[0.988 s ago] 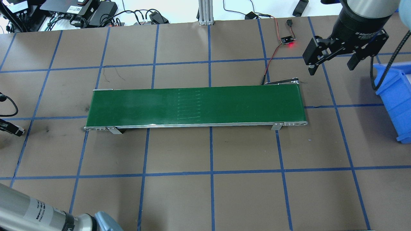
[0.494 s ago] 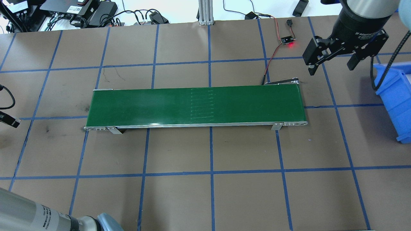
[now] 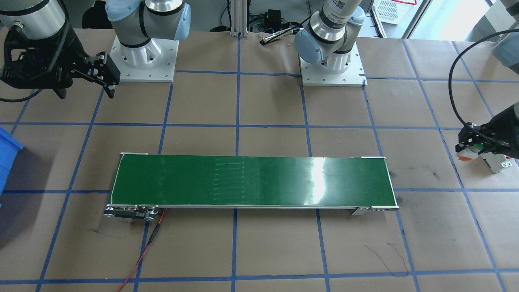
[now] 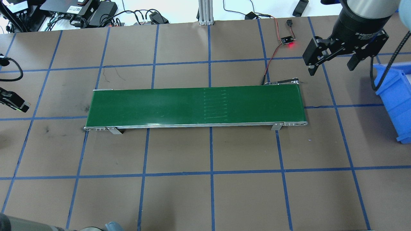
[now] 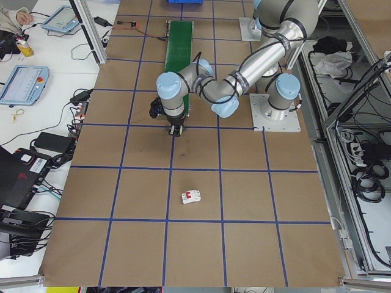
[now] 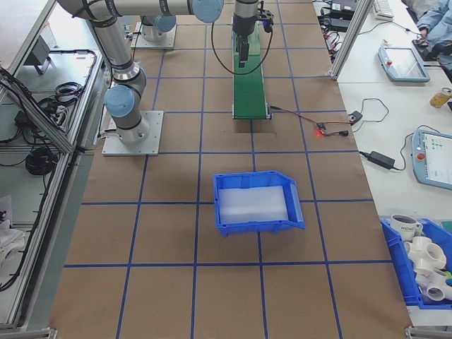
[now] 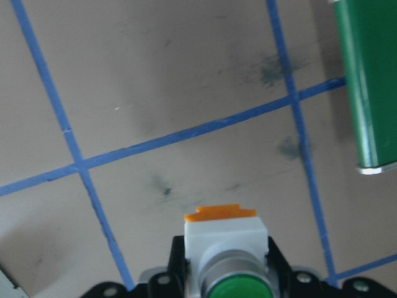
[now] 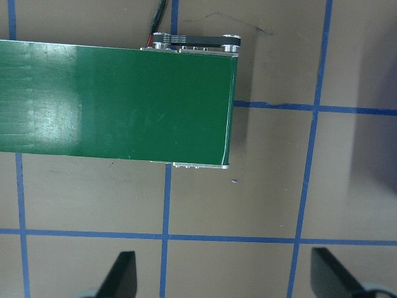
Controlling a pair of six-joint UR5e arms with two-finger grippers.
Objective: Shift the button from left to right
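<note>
The button (image 7: 226,245), green cap, white collar and orange base, sits between the fingers of my left gripper (image 3: 477,144), which is shut on it. That gripper hangs over the brown table past the left end of the green belt (image 4: 196,105). In the front-facing view the button (image 3: 467,153) shows at the far right, and in the overhead view the left gripper (image 4: 20,105) is at the left edge. My right gripper (image 4: 330,64) is open and empty, hovering just beyond the belt's right end (image 8: 205,105).
A grey-white circuit breaker (image 3: 498,162) lies on the table beside the left gripper. A blue bin (image 4: 395,96) stands at the right edge, close to the right gripper. A small board with a red light (image 4: 288,41) and its wires lie behind the belt's right end.
The left gripper has moved toward the far side of the table, and its forearm has slid out of the bottom-left corner. The belt's seam marks have shifted right. The right gripper stays put.
</note>
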